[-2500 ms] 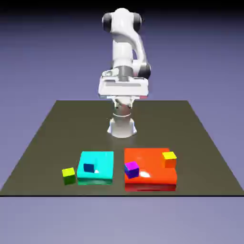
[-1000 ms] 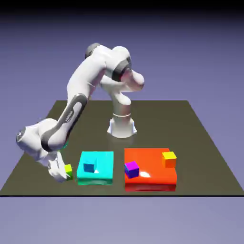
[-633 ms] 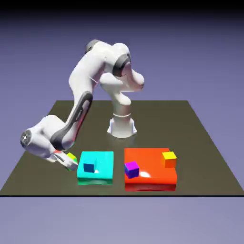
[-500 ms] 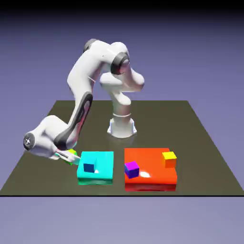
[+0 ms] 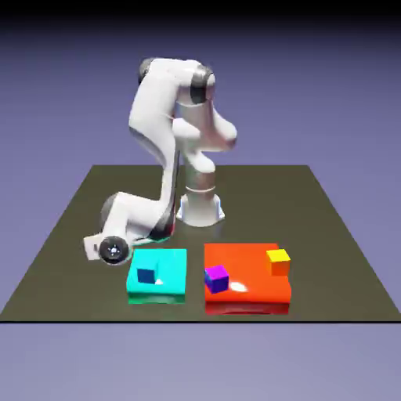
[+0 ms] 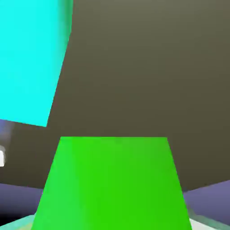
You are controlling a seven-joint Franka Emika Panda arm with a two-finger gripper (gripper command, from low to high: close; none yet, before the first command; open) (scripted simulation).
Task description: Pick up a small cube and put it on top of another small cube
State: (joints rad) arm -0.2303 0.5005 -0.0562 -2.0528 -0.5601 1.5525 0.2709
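Note:
The small lime yellow-green cube (image 6: pixel 112 184) fills the bottom middle of the hand view, large and close, and covers both finger tips. My gripper (image 5: pixel 119 247) is shut on it, held low at the far left corner of the cyan block (image 5: pixel 160 266). The hand hides the lime cube in the exterior view. A dark blue small cube (image 5: pixel 146 276) rests on the cyan block. In the hand view the cyan block (image 6: pixel 31 58) shows at the upper left over the dark table (image 6: pixel 143 67).
A red-orange flat block (image 5: pixel 251 278) lies to the exterior view's right of the cyan one. It carries a purple cube (image 5: pixel 216 277) at its near left and an orange-yellow cube (image 5: pixel 278 260) at its far right. The arm's base (image 5: pixel 200 207) stands behind both.
The hand came down on the lime cube at the table's near left and closed on it. It has since carried the cube away from the table's front edge and rightward to the cyan block's far left corner.

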